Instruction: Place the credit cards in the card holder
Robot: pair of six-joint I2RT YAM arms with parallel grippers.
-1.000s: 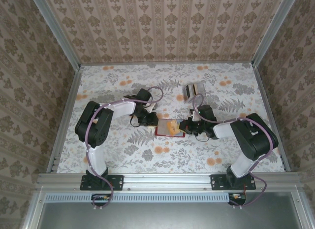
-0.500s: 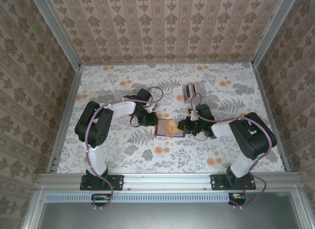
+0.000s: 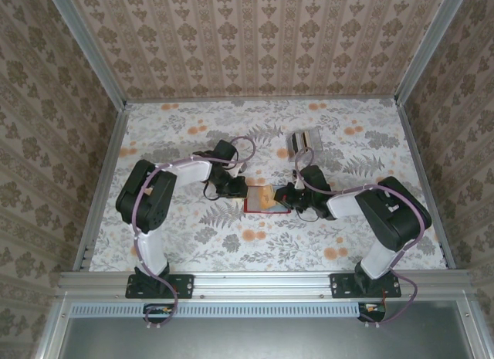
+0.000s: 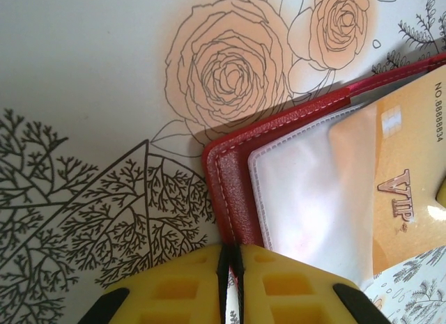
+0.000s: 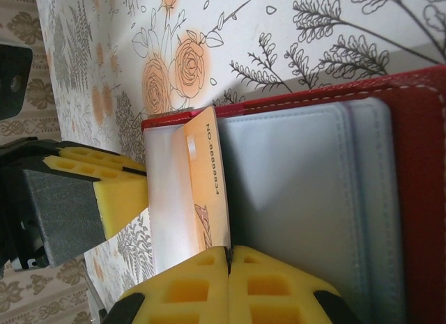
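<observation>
From above, the red card holder (image 3: 267, 208) lies open on the flowered table (image 3: 193, 243), between the two arms. The left hand (image 3: 239, 191) meets its left edge and the right hand (image 3: 287, 197) its right side. Both hands are too small and too covered by their wrists here to read the grip. A yellow credit card (image 3: 266, 195) lies over the holder's middle. A clear box (image 3: 303, 140) with dark stripes stands well apart, farther back.

In the left wrist view, the left hand (image 4: 230, 253) is clenched on the holder's red stitched cover (image 4: 226, 191), which runs in between the yellow fingers (image 4: 174, 289). A clear sleeve (image 4: 306, 198) overlies the cover. The yellow card (image 4: 408, 178), marked VIP, is cut off at the right border.

In the right wrist view, the right hand (image 5: 228, 254) is clenched, and the yellow card's (image 5: 208, 178) lower end runs into the seam between its fingers (image 5: 279, 286), so it seems pinched there. Beside the card lies a pale grey-blue panel (image 5: 293, 198); whether it is a card or a pocket cannot be told. The red cover (image 5: 421, 198) is cut off at the right.
</observation>
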